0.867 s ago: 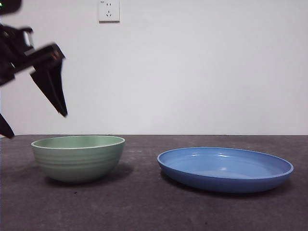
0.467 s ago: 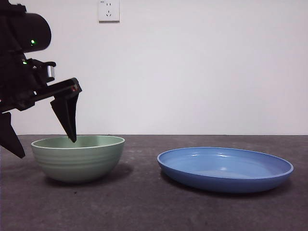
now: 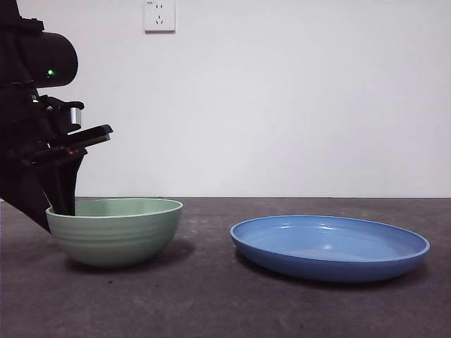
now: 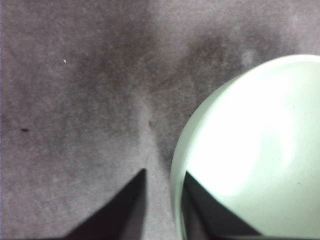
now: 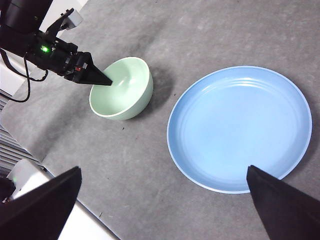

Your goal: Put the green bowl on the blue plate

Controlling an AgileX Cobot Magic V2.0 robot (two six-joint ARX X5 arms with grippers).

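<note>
since a second ago my left gripper (image 4: 162, 192) has dropped from above and outside the green bowl (image 3: 114, 229) down onto its rim; bowl and blue plate (image 3: 330, 247) have not shifted. jaws are apart now, straddling the bowl wall on the side away from the plate: wrist view shows one jaw inside the bowl, the other outside over the bare surface (image 4: 75, 100), rim running up between them. not clamped yet, gap visible on both sides of the wall i think, contact hard to tell.

bowl sits upright on the surface, well apart from the plate, nothing between them. plate is empty, flat on the surface.

key relation: plate lies straight across the bowl from my left gripper, so the carry goes over the bowl's own far side toward the plate. bowl is round, no long axis to care about.

right gripper (image 5: 165, 197) hangs high, jaws wide apart, looking down on both things, nearer the plate, waiting.

step in hand: closing on the rim. task barely started.
</note>
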